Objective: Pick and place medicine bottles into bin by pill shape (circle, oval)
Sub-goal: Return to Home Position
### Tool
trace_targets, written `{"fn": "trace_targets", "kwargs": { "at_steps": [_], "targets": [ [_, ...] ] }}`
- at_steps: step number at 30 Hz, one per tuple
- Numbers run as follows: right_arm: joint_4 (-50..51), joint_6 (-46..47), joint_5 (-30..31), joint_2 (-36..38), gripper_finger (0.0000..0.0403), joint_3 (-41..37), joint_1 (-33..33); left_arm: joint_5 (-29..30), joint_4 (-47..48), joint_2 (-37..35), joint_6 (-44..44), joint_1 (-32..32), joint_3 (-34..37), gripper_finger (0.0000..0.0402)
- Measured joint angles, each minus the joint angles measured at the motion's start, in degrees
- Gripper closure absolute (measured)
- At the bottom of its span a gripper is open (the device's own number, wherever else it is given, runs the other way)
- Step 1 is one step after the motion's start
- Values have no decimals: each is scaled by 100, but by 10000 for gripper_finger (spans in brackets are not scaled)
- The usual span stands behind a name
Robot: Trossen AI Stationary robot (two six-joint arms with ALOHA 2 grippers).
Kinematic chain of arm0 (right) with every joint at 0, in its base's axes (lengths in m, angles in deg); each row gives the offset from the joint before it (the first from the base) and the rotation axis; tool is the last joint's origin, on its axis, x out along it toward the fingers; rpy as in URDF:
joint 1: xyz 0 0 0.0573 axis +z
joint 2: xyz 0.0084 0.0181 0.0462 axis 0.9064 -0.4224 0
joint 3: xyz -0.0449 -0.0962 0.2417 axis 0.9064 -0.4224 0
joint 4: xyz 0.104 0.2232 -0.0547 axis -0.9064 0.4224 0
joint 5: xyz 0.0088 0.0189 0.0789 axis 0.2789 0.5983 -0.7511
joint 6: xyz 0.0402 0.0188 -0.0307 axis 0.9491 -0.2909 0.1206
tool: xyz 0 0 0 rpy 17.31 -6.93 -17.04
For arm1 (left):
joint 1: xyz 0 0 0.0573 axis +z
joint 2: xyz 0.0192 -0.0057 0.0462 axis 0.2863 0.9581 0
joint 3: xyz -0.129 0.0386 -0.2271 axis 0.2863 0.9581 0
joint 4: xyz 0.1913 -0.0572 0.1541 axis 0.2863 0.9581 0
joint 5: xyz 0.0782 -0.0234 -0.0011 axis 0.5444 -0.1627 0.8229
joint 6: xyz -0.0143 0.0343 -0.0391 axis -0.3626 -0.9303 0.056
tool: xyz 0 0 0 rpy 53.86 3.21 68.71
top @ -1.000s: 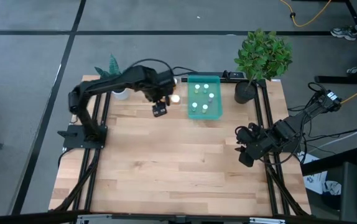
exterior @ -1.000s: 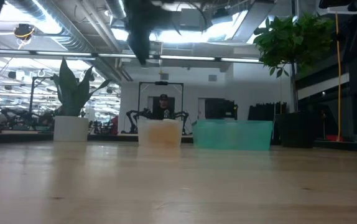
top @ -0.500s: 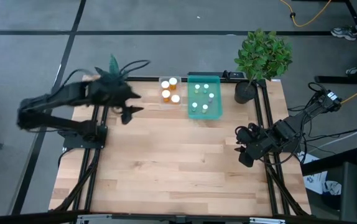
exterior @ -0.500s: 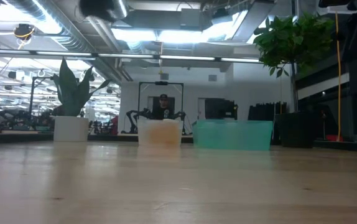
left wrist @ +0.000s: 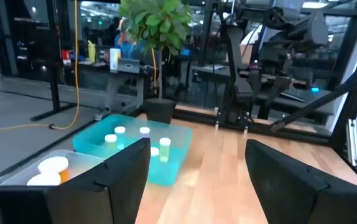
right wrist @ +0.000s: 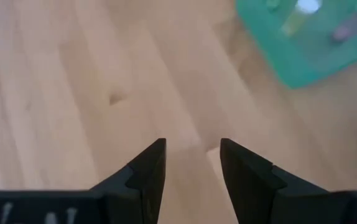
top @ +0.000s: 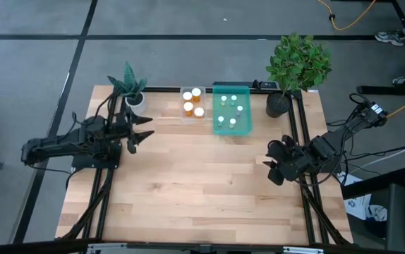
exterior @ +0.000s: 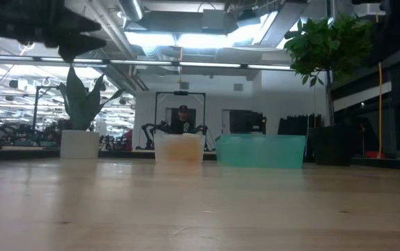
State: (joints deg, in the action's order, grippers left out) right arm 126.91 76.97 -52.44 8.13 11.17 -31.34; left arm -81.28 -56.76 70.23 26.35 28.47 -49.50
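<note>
High view: right gripper [top: 269, 156] sits at 3 o'clock, fingers narrowly apart, empty; left gripper [top: 146, 129] at 9 o'clock, spread wide, empty. At 12 o'clock, orange bottles [top: 188, 106] stand inside the clear bin [top: 203, 99], pale bottles [top: 239, 109] inside the teal bin [top: 248, 97].

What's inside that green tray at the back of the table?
The teal bin holds about five small pale white-capped bottles, standing upright and apart from one another. What pills they contain cannot be seen; the bottles are closed.
</note>
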Motion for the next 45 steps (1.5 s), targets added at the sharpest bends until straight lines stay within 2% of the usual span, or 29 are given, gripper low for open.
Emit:
{"fn": "trace_targets", "kwargs": {
  "at_steps": [5, 13, 21, 33, 35, 37, 40, 42, 45],
  "targets": [
    [-294, -37, 364, 0, 249, 0, 0, 0, -370, -424, 28, 0, 607, 147],
    [-925, -758, 396, 0, 249, 0, 0, 0, -1389, -473, 38, 0, 1361, 147],
    [-980, -1010, -105, 0, 249, 0, 0, 76, -1396, -470, -1, 0, 1359, 147],
    [-1653, -1645, -30, 0, 249, -3, 0, 48, -1327, -467, -2, 1, 1359, 147],
    [-2291, -2208, 283, 11, 249, -193, 0, 48, -1327, -467, -3, 1, 1359, 147],
    [-3451, -3092, 137, 12, 249, -620, -19, 48, -1327, -467, -3, 2, 1359, 147],
    [-5719, -4302, -1362, -23, 249, -1499, -267, 46, -1327, -465, -3, 2, 1359, 147],
    [-6825, -4752, -2163, -28, 249, -2087, -522, 46, -1326, -465, -3, 2, 1359, 147],
    [-7492, -4843, -2180, 21, 249, -2613, -1092, 46, -1327, -465, -4, 1, 1359, 147]
  ]
}}
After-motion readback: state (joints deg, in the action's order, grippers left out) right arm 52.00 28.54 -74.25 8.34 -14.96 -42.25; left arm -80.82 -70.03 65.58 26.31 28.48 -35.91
